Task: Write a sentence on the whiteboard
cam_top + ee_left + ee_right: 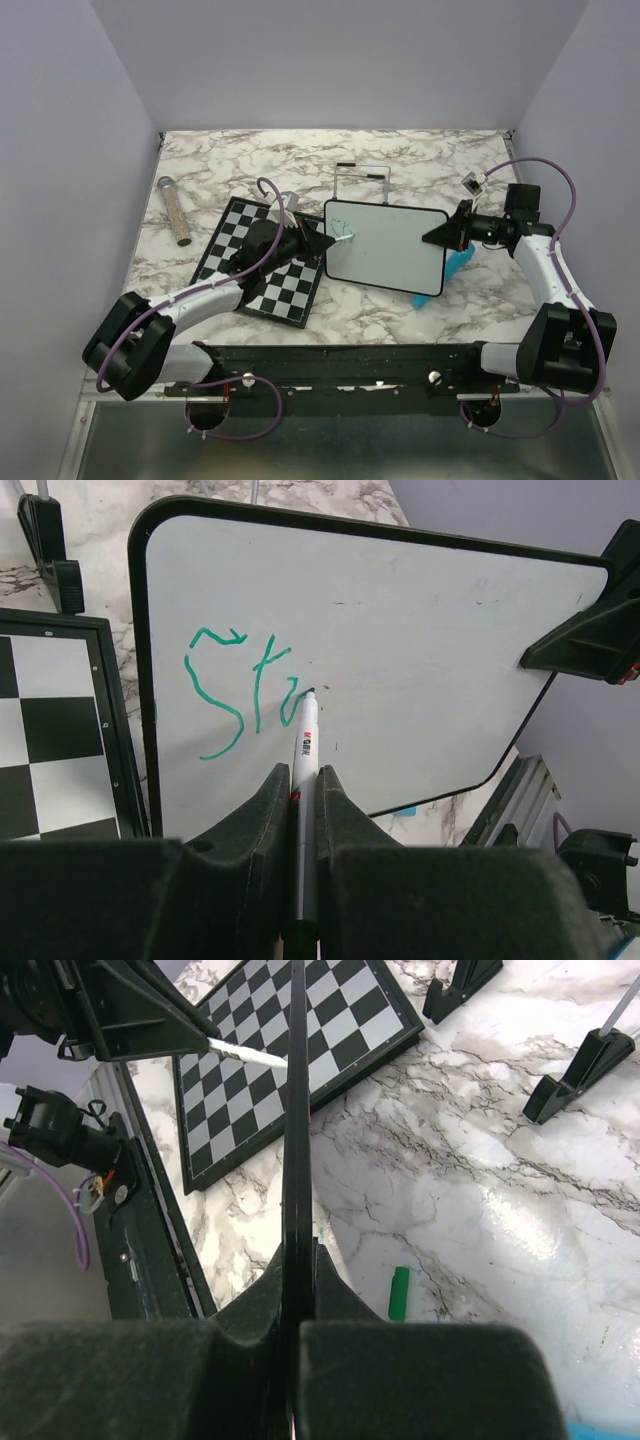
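The whiteboard [385, 245] is held off the marble table by its right edge, with my right gripper [432, 238] shut on the black frame. In the right wrist view the whiteboard [296, 1140] runs edge-on out of the gripper [298, 1250]. My left gripper [303, 775] is shut on a white marker [306, 750], whose tip touches the whiteboard [420, 630]. The sentence [240, 695] is teal lettering reading "Sta", at the board's upper left. From above, the left gripper [325, 241] is at the board's left edge.
A black-and-white chessboard [262, 260] lies under the left arm. A speckled tube [174, 210] lies at the far left. A wire stand [360, 180] stands behind the board. A blue object [455, 265] lies under the board's right end, and a green cap [400, 1293] is on the table.
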### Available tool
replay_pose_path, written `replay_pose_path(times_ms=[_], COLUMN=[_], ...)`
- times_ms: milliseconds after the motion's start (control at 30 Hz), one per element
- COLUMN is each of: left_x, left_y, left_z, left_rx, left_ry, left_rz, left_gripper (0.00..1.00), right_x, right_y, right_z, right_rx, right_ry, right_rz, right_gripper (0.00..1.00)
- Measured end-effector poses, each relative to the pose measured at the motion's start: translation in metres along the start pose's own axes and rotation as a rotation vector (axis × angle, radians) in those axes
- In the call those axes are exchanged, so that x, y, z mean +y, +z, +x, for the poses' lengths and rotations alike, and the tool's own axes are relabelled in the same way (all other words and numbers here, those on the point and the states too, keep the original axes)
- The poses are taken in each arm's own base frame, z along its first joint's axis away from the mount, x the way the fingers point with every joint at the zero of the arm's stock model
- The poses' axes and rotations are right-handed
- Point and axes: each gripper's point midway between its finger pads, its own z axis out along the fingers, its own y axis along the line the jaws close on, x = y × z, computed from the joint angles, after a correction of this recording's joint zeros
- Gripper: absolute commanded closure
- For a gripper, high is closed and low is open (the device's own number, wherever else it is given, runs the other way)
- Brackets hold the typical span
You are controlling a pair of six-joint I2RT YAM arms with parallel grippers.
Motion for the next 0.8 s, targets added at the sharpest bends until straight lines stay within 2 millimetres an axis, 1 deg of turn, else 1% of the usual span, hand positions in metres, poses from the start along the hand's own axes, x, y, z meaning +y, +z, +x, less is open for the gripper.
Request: replay_pose_path(times_ms=[200, 567, 733, 800], left_x=[-0.005, -0.009, -0.003, -0.003], left_y=[0.004, 0.0, -0.003, -0.004], left_z=[-0.002, -0.006, 0.004, 0.007], left_rx=[0.007, -0.008, 0.017, 0.03], left_ry=[0.001, 0.006, 0.001, -0.001], left_rz=[0.017, 0.03, 0.021, 0.027], left_gripper=[1.0, 1.0, 1.0, 1.0], right_x=[-0.001, -0.001, -0.001, -0.001], right_y=[0.0, 0.0, 0.0, 0.0], right_z=[-0.001, -0.001, -0.001, -0.001], right_rx=[-0.001, -0.002, -0.002, -0.002], right_ry=[-0.006, -0.011, -0.011, -0.011], right_rz=[0.003, 0.002, 0.002, 0.002], right_gripper=[0.99, 0.99, 0.99, 0.99])
